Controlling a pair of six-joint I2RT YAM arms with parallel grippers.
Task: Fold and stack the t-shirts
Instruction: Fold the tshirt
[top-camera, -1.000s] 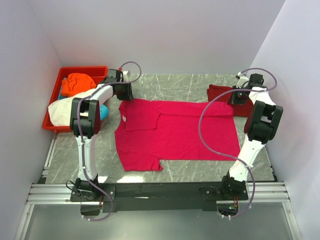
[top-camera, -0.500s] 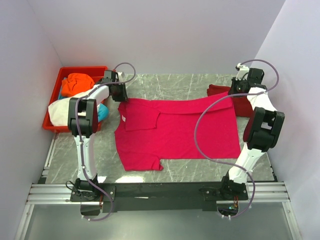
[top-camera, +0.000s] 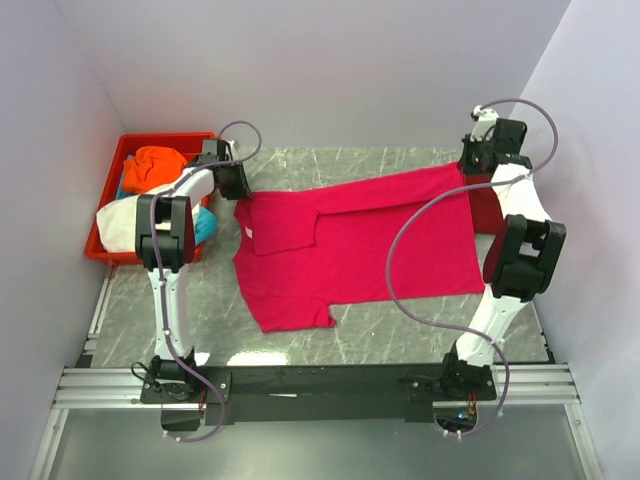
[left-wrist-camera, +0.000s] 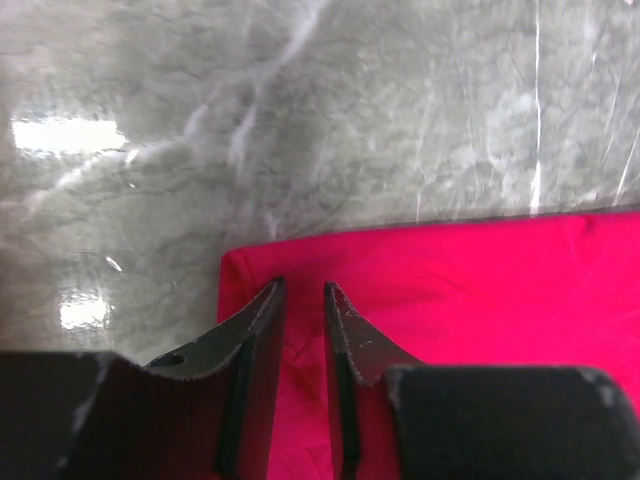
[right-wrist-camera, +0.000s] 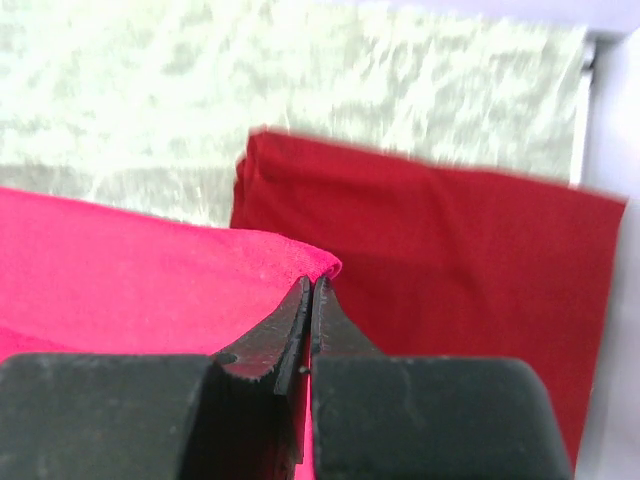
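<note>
Since the earlier frame the right tool (top-camera: 472, 170) has risen toward the upper right of the frame. It carries the far right corner of the pink-red shirt (top-camera: 350, 250), so that edge now slants upward and hides most of the darker red shirt (right-wrist-camera: 450, 250). The left tool (left-wrist-camera: 303, 290) has crept left and its gap has narrowed.

The right tool is pressed together, pinching the pink-red hem. The left tool stands a narrow gap apart, tips down on the shirt's upper-left corner with pink cloth showing between them; whether it grips, I cannot tell.

The pink-red shirt lies spread across the middle of the desk (top-camera: 350, 165). At upper left, a red tray (top-camera: 150, 138) holds an orange shirt (top-camera: 160, 165), a white shirt (top-camera: 118, 222) and a teal shirt (top-camera: 207, 226).
</note>
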